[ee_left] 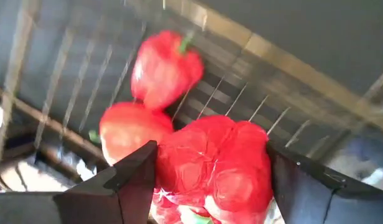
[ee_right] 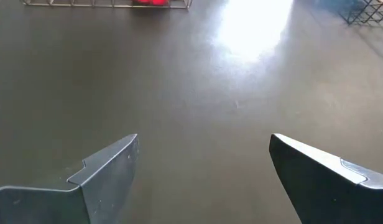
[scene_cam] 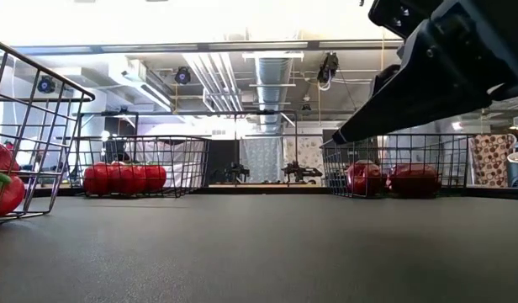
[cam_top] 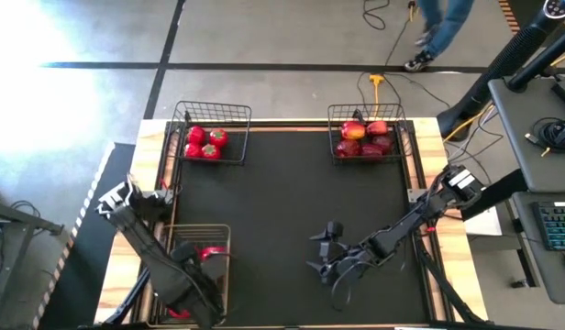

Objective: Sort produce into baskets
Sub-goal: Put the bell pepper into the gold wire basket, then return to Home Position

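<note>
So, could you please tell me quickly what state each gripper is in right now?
Left gripper: closed on a red bell pepper above the near-left basket.
Right gripper: open, holding nothing, over the bare mat.

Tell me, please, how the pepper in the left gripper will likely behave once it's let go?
The pepper is lumpy, so it probably settles rather than rolls. Its glossy skin may be slippery. The left gripper holds it over the basket, so the walls should contain it.

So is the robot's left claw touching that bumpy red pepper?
Touching. The left wrist view shows the left gripper with both fingers pressed against the red pepper, above the basket.
</note>
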Motion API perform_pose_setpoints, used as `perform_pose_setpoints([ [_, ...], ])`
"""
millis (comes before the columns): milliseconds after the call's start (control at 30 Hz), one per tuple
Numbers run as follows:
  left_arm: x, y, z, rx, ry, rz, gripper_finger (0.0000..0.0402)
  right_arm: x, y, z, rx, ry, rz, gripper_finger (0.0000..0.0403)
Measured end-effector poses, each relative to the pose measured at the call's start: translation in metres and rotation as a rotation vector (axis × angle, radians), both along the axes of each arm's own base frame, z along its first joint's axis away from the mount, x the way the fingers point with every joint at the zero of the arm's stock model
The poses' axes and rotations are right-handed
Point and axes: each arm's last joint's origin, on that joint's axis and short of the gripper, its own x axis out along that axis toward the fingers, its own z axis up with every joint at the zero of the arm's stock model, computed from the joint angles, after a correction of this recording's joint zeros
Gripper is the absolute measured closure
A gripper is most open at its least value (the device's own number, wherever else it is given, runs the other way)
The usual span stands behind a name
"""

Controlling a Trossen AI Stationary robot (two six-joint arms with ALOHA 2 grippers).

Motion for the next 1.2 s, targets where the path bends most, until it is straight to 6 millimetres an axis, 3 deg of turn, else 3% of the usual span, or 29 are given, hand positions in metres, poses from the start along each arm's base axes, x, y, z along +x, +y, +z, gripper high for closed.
perform_pose_setpoints([
  [100,-0.003,-0.002,-0.026,-0.012,0.082,0.011,0.0153,0.0,0.0,0.0,0.0,0.001,-0.001,0.0051],
  [267,0.003,-0.008,-0.057,-0.106,0.051,-0.046,0.0153,0.001,0.0,0.001,0.01,-0.015,-0.001,0.0051],
  [533,-0.002,-0.001,-0.076,-0.048,0.078,-0.028,0.0129,0.001,0.001,0.002,0.013,-0.019,-0.001,0.0051],
  [933,-0.004,0.004,-0.071,0.006,0.116,0.01,0.007,0.001,0.0,0.001,0.005,-0.014,0.001,0.0051],
  [1100,-0.006,0.007,-0.048,0.057,0.145,-0.012,0.0067,0.001,0.0,0.001,0.004,-0.014,0.001,0.0051],
  [1200,0.0,0.006,-0.024,0.103,0.028,-0.03,0.0071,0.001,0.0,0.001,0.003,-0.014,0.001,0.0051],
])
